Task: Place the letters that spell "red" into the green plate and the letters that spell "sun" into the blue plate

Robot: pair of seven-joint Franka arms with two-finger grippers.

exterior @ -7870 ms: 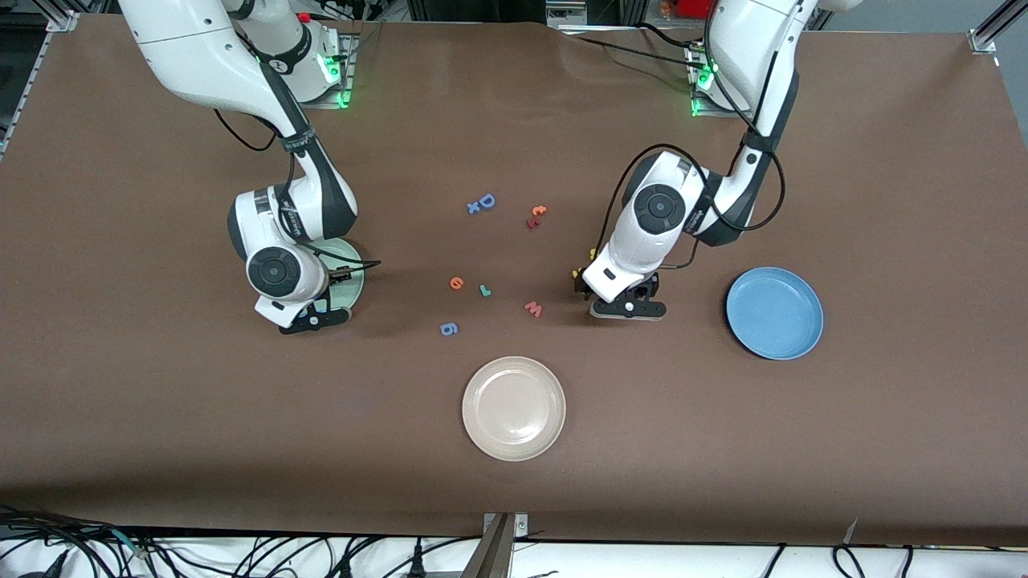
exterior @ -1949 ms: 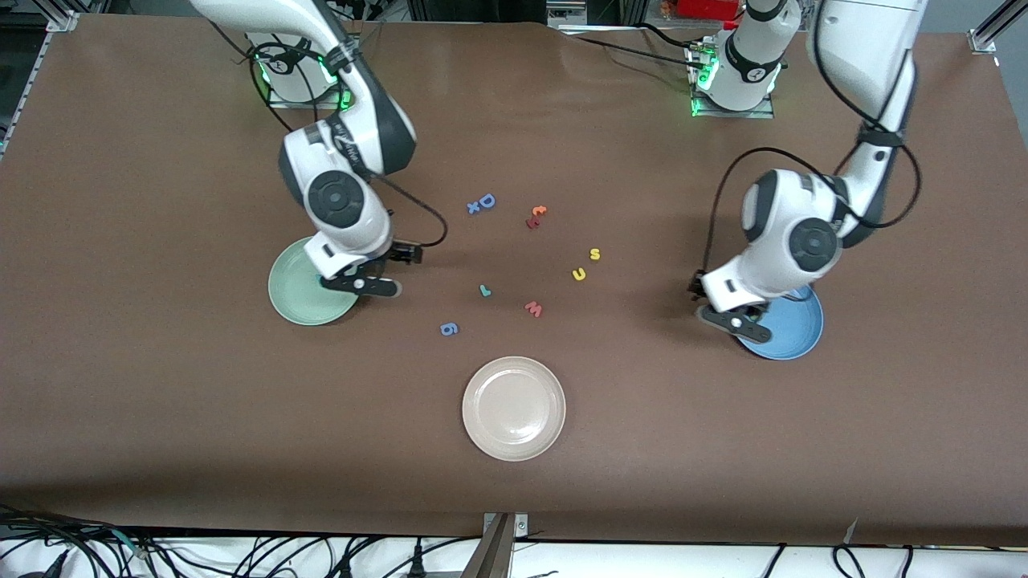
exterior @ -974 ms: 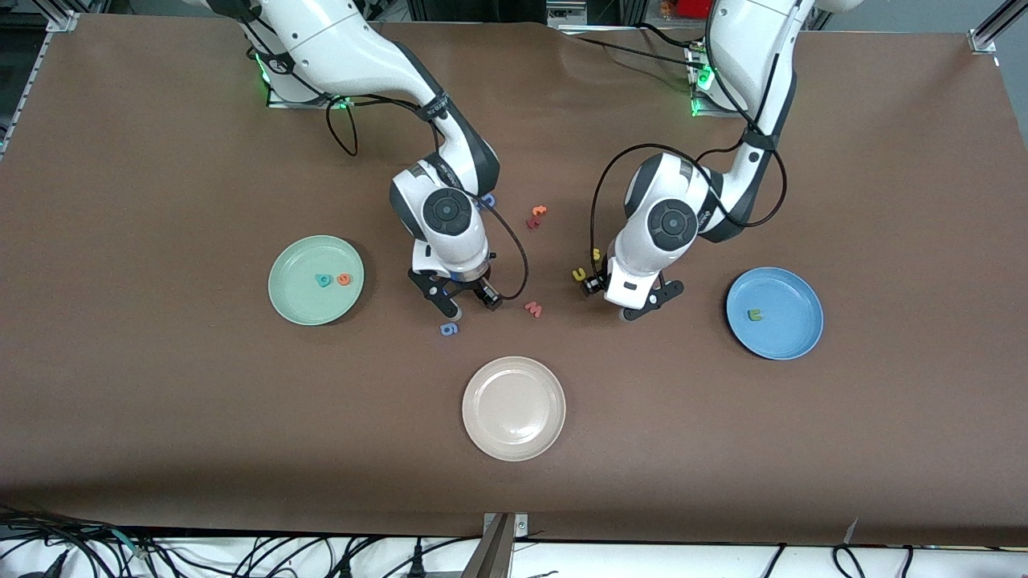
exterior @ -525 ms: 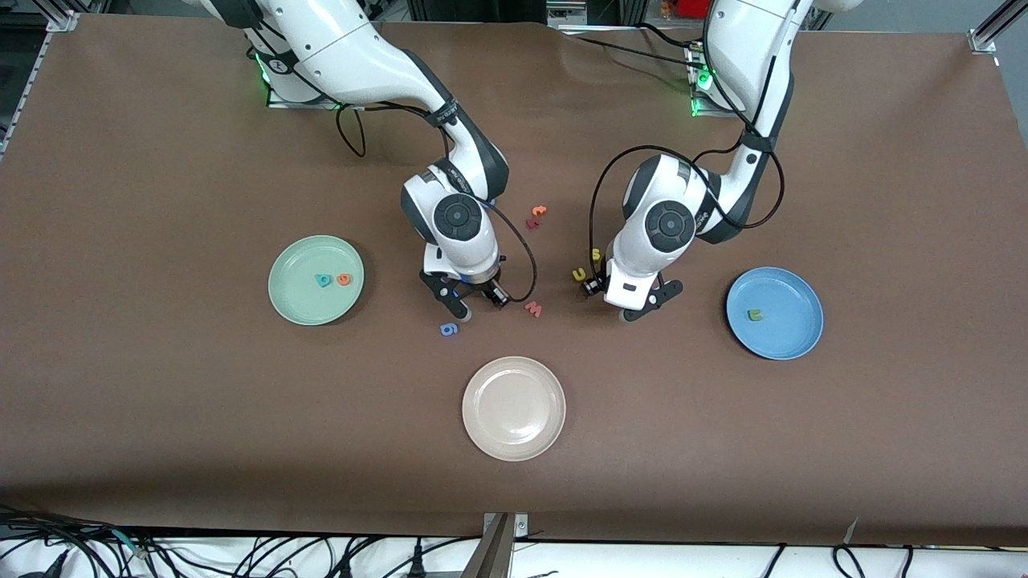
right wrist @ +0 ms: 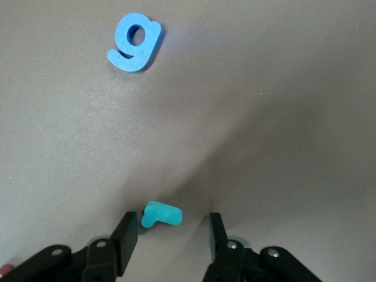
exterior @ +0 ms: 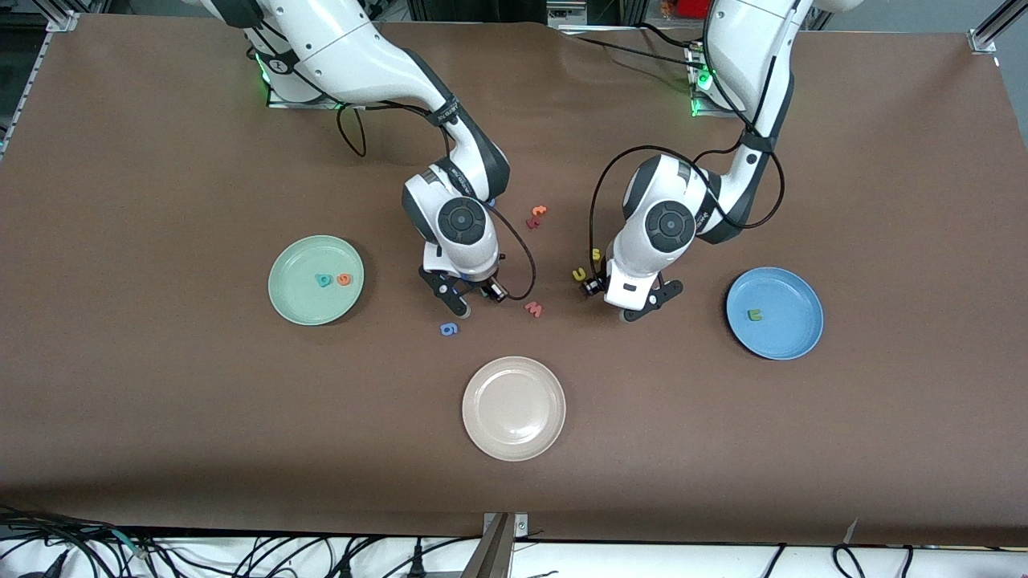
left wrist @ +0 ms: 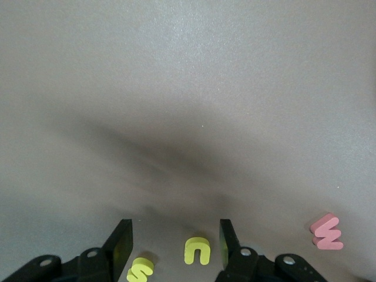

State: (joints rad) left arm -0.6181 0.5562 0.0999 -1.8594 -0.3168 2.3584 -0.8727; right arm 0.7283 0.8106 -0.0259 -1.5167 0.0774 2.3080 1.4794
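The green plate (exterior: 299, 301) holds the teal "d" (exterior: 323, 279) and the orange "e" (exterior: 344, 279). The blue plate (exterior: 791, 299) holds the dark green "n" (exterior: 754, 315). My right gripper (exterior: 477, 302) (right wrist: 171, 232) is low over the table and open. The small teal "r" (right wrist: 161, 214) lies flat between its fingers, close to one finger (right wrist: 126, 232); the front view hides it. My left gripper (exterior: 610, 301) (left wrist: 176, 244) is open over the yellow "u" (left wrist: 197, 250) (exterior: 578, 274). The yellow "s" (left wrist: 140, 270) (exterior: 596, 254) lies beside one finger (left wrist: 120, 247).
A blue "g" (exterior: 449, 328) (right wrist: 135, 41) and a pink "w" (exterior: 533, 308) (left wrist: 327, 231) lie close to the grippers, nearer the front camera. An orange "t" (exterior: 539, 211) and a red letter (exterior: 532, 222) lie between the arms. A beige plate (exterior: 514, 408) sits nearest the front camera.
My right gripper has shifted a long way toward the left arm's end and its fingers have narrowed around the "r". The left arm has held still over the "u".
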